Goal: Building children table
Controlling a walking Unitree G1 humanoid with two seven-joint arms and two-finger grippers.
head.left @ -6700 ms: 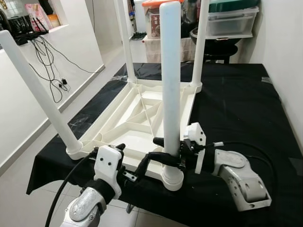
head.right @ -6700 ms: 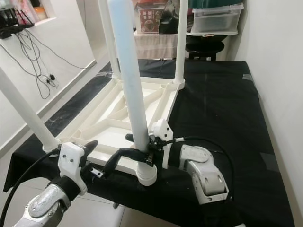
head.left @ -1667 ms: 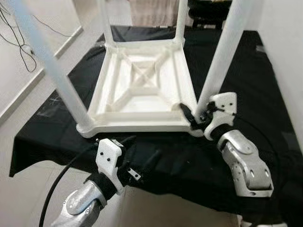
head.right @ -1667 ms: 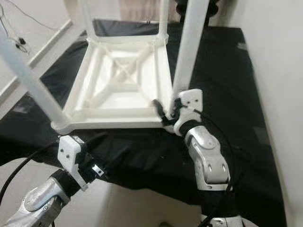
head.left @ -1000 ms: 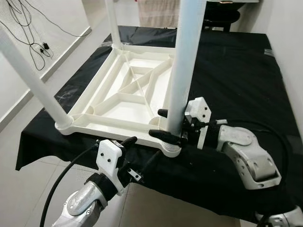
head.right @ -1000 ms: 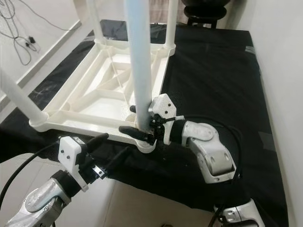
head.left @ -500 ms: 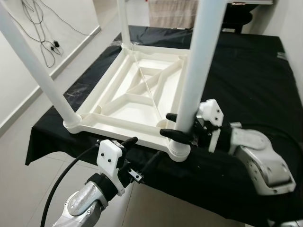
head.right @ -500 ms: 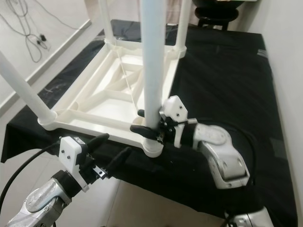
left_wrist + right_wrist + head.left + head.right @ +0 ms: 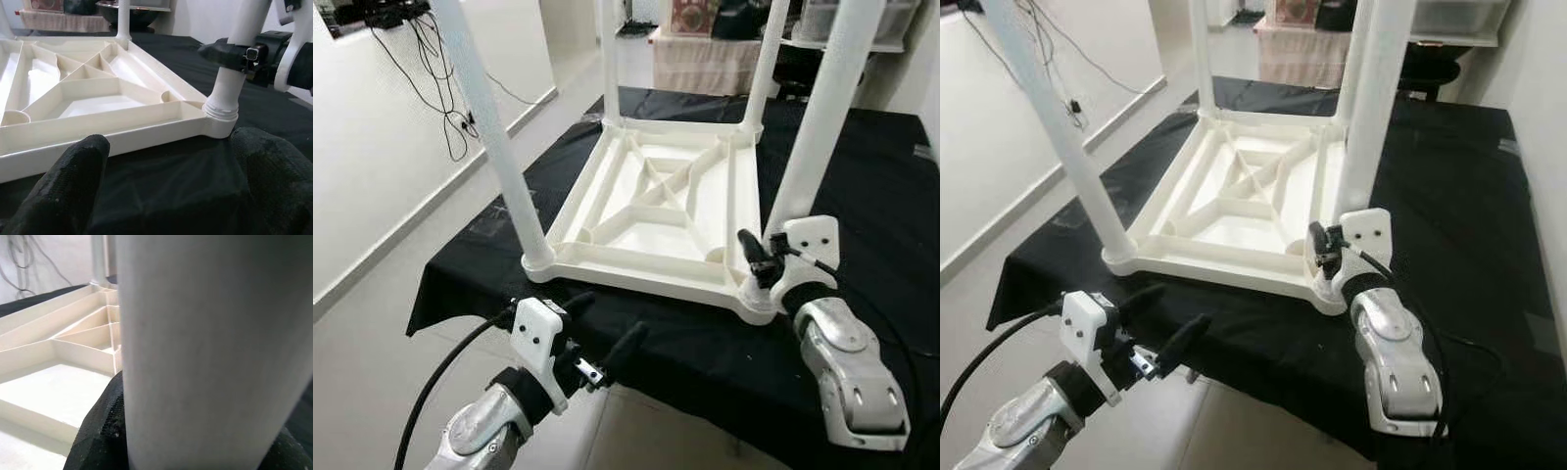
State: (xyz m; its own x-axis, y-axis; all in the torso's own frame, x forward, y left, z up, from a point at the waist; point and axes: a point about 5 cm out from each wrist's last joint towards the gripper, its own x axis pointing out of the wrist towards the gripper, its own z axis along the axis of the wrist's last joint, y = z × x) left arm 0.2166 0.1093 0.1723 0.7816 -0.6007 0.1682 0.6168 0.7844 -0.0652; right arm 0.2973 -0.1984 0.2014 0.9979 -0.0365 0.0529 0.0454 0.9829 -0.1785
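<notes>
A white children's table point(image 9: 636, 274) lies upside down on a black cloth, its legs pointing up. My right gripper point(image 9: 759, 262) is shut on the near-right leg point(image 9: 815, 137) just above its screw base point(image 9: 220, 115). In the right wrist view that leg point(image 9: 210, 342) is very close, with a black finger point(image 9: 100, 431) pressed against it. My left gripper point(image 9: 607, 318) hangs open in front of the cloth's near edge, below the table's front rim, holding nothing. Its two fingers point(image 9: 68, 186) frame the near-right corner.
The black-covered worktop point(image 9: 871, 166) reaches back and to the right. A white wall with hanging cables point(image 9: 440, 88) and bare floor point(image 9: 372, 323) lie to the left. Storage boxes and a draped shelf point(image 9: 705, 59) stand at the back.
The whole view has swung, so the camera moved. My right gripper keeps hold of the same leg; its forearm now comes from the near side instead of from the right. The left gripper stays open.
</notes>
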